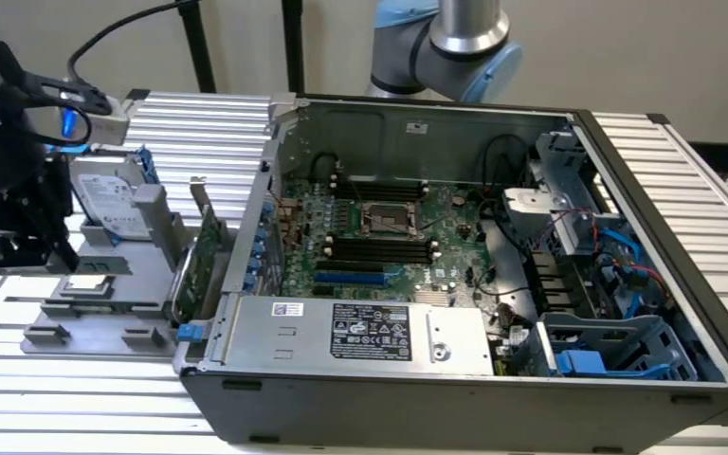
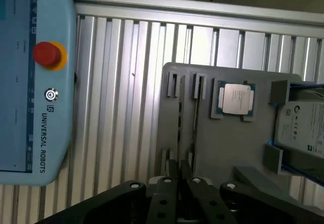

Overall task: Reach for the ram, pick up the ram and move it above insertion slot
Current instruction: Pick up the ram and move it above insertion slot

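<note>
The ram [image 2: 195, 123] is held in my gripper above a grey fixture plate [image 2: 223, 143], seen as a thin dark line beside the mounted processor chip [image 2: 236, 98]. My gripper [image 2: 180, 169] hovers above the plate's near end. Its two fingers [image 2: 173, 169] sit close together with the ram between them. In the exterior view the gripper [image 1: 16, 248] hangs over the fixture plate [image 1: 99, 318] at the exterior view's left. The motherboard's black memory slots [image 1: 377, 248] lie inside the open computer case [image 1: 465, 284].
A silver hard drive with blue rails [image 1: 111, 194] and a green expansion card [image 1: 200, 261] stand on the fixture. A teach pendant with a red stop button [image 2: 48, 54] lies on the ribbed aluminium table [image 2: 121, 107]. The case's power supply [image 1: 352, 332] and drive cage [image 1: 605, 346] sit at the front.
</note>
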Controlling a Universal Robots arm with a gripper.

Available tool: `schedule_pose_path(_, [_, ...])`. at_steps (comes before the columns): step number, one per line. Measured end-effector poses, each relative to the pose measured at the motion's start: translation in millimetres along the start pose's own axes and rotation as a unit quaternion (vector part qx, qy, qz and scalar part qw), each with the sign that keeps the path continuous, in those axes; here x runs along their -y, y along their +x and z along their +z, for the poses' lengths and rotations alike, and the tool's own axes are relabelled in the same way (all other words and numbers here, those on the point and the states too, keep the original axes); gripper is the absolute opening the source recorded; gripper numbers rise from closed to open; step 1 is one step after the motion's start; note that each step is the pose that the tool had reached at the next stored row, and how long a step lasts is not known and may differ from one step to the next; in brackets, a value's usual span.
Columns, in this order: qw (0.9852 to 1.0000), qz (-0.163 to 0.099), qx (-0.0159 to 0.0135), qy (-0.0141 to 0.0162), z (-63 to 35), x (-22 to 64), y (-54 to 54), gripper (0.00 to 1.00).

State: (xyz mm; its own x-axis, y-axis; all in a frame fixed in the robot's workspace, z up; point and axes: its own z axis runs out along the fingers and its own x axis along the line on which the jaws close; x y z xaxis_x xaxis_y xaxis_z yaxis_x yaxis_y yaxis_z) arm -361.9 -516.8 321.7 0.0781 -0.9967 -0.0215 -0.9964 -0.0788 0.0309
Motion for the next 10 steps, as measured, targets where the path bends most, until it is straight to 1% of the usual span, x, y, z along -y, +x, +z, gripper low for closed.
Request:
schedule_pose_path(3, [1.0000,0.000,0.0006,0.0000,-13.8,10.6,0.5,0.14])
schedule_pose_path(10, [1.0000,0.000,0.0007,-0.0012,-47.0,41.6,2.4,0.14])
